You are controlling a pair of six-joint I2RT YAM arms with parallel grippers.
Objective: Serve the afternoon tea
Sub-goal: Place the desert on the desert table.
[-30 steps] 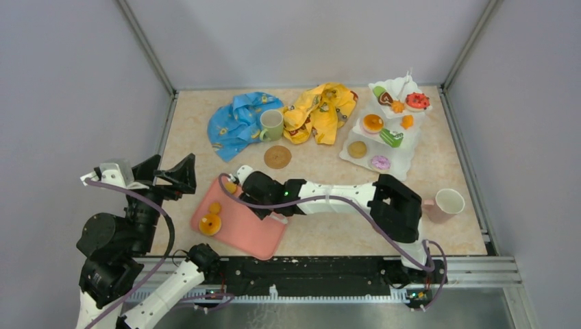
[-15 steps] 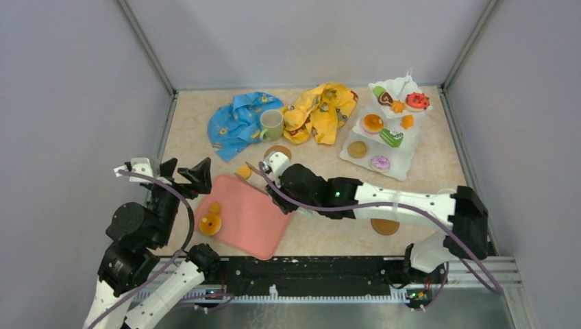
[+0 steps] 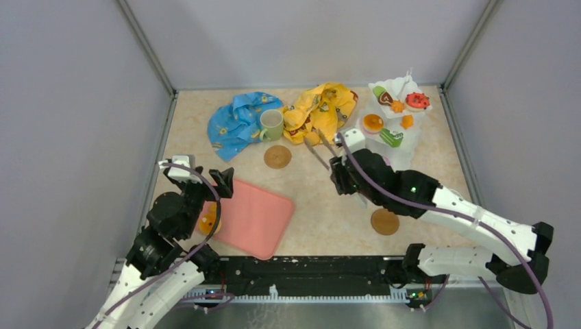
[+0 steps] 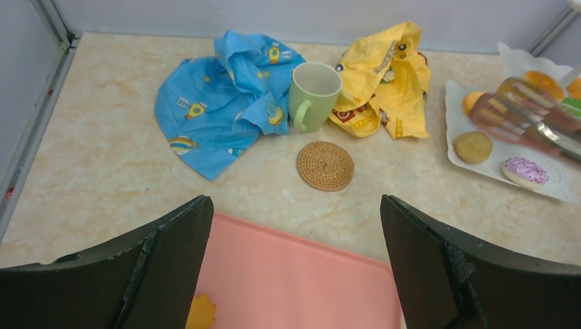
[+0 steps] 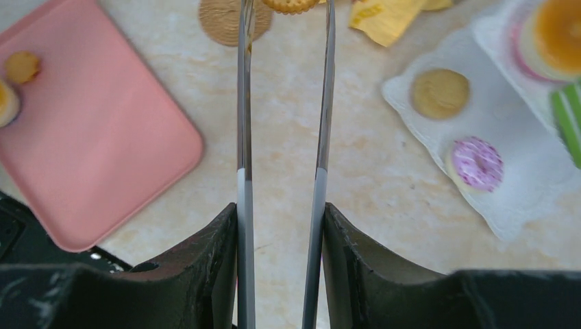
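My right gripper is shut on a pair of metal tongs, and the tongs' tips pinch a round biscuit. In the top view this gripper hovers just left of the white tiered stand, which carries several pastries, among them a pink donut and a tan cookie. A pale green mug stands between the cloths, with one brown coaster in front of it. The other coaster lies under my right arm. My left gripper is open and empty over the pink tray's far edge.
The flat pink tray lies at the near left, with small orange pastries near its left side. A blue cloth and a yellow cloth lie crumpled at the back. Enclosure walls ring the table.
My right arm has swung from the pink tray rightward toward the stand, carrying the tongs. My left arm has moved right and down to the tray's left side, still open.
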